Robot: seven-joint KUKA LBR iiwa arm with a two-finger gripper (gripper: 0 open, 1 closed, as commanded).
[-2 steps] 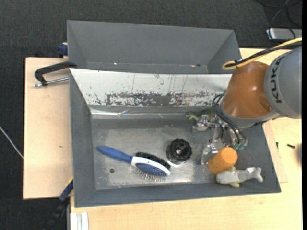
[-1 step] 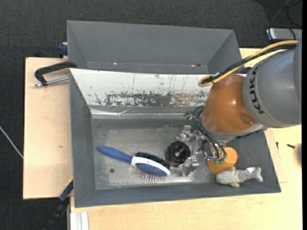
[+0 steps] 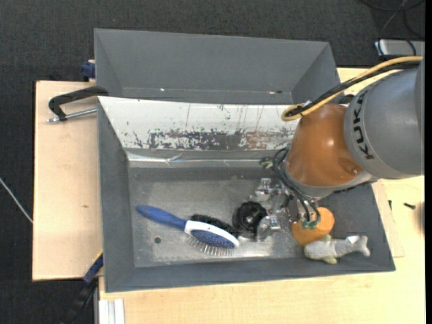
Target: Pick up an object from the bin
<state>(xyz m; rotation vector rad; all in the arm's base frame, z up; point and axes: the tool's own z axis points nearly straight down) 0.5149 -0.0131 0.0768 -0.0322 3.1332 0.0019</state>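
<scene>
My gripper (image 3: pixel 272 208) hangs low over the right half of the bin floor, under the orange wrist cover. Right beside it on the left lies a small black round thing (image 3: pixel 248 216), touching or nearly touching the metal of the gripper. A hairbrush (image 3: pixel 202 231) with a blue handle and a blue-and-white head lies left of that, its bristles pointing to the front wall. Just right of the gripper sits an orange rounded thing (image 3: pixel 313 224), partly hidden by cables.
A pale grey toy animal (image 3: pixel 336 248) lies in the bin's front right corner. The arm and its orange cover hide the right back part of the floor. The left of the floor holds just the brush handle.
</scene>
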